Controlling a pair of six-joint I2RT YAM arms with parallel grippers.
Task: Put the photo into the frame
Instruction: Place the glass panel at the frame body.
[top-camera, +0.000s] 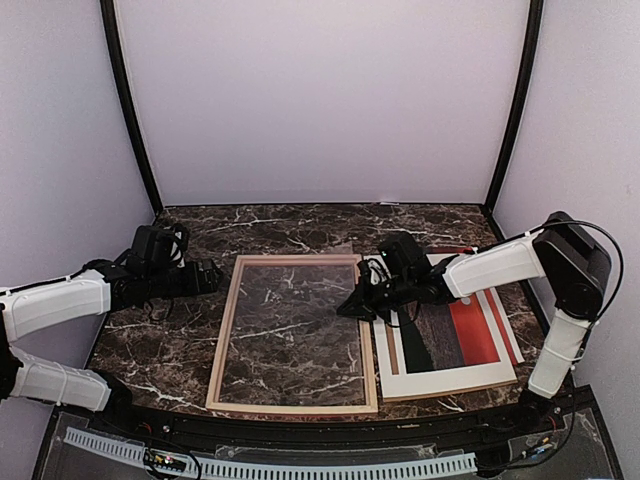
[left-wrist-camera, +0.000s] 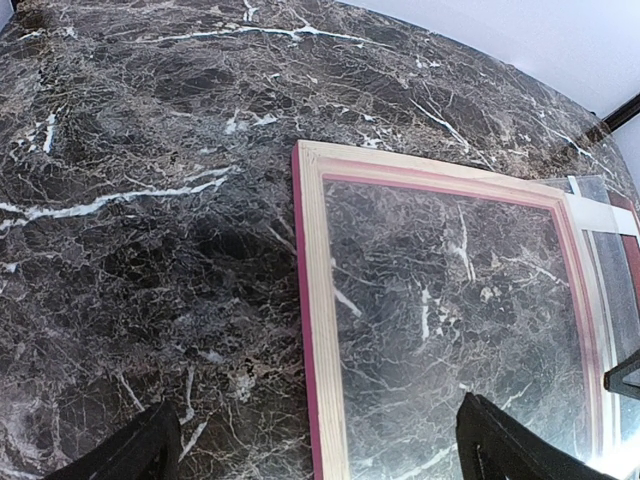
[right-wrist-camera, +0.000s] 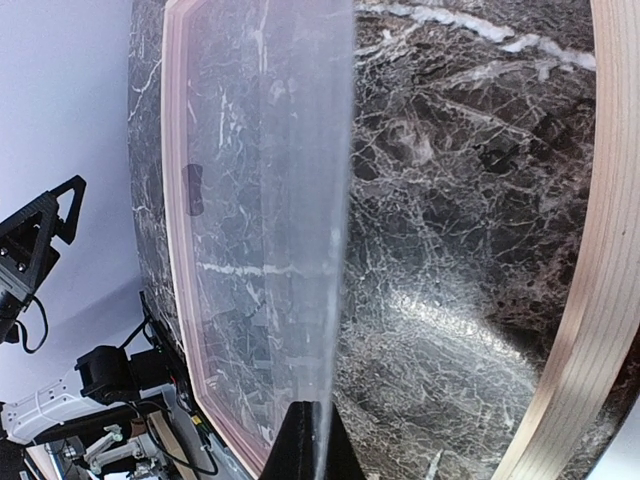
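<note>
The frame (top-camera: 222, 350) lies flat mid-table with its pale wood back up and a pink-red edge showing (left-wrist-camera: 320, 300). A clear pane (top-camera: 290, 320) sits over its opening. My right gripper (top-camera: 352, 308) is shut on the pane's right edge, and in the right wrist view the pane (right-wrist-camera: 260, 200) rises edge-on from the closed fingertips (right-wrist-camera: 318, 445). The photo (top-camera: 470, 335) lies face up to the right of the frame, partly under my right arm. My left gripper (top-camera: 205, 278) hovers open at the frame's left side, its fingers (left-wrist-camera: 130, 455) just left of the left rail.
Dark marble tabletop (top-camera: 160, 340) runs all round the frame. White booth walls (top-camera: 320, 100) close off the back and sides. A black rail with a white cable chain (top-camera: 300, 468) runs along the near edge.
</note>
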